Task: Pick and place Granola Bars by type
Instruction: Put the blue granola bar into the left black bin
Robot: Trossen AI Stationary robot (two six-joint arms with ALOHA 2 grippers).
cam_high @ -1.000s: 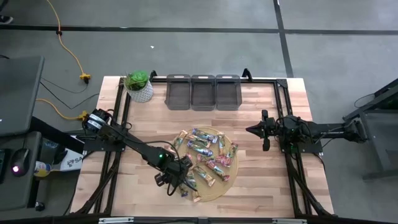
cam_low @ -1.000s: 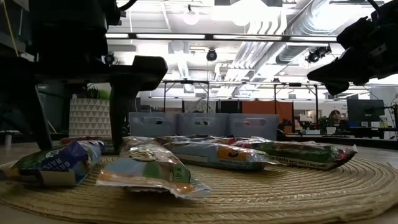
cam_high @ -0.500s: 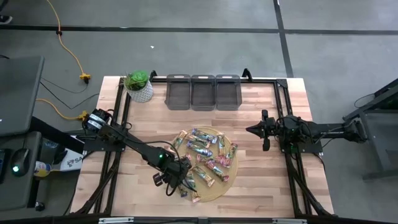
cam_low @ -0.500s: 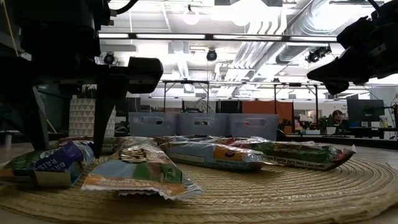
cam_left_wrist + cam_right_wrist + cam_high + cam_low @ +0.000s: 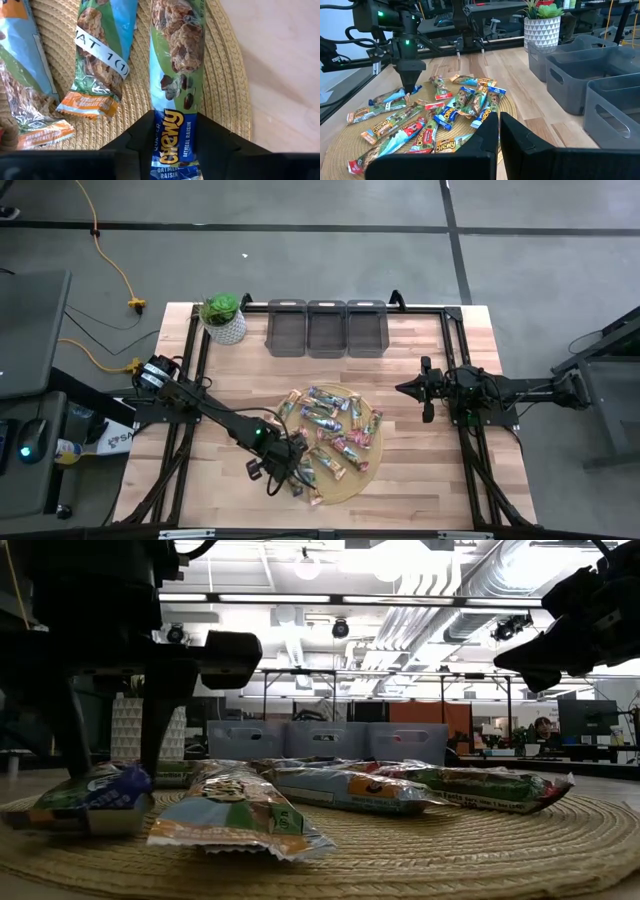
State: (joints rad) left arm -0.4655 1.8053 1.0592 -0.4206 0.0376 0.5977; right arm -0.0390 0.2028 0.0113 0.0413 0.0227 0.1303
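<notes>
Left wrist view, Chewy bar (image 5: 176,75) seemingly between left pincer (image 5: 174,137) fingers

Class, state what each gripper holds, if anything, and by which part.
The left gripper clamps a blue-green Chewy bar near one end. The right gripper, off the mat, holds nothing.

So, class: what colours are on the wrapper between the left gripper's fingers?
Green and blue on the bar, clearest in the left wrist view.

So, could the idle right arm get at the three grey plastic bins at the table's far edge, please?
Probably yes. The right gripper hovers above bare wood beside the round woven mat, and nothing stands between it and the three grey plastic bins. The left gripper is down on the mat.
</notes>
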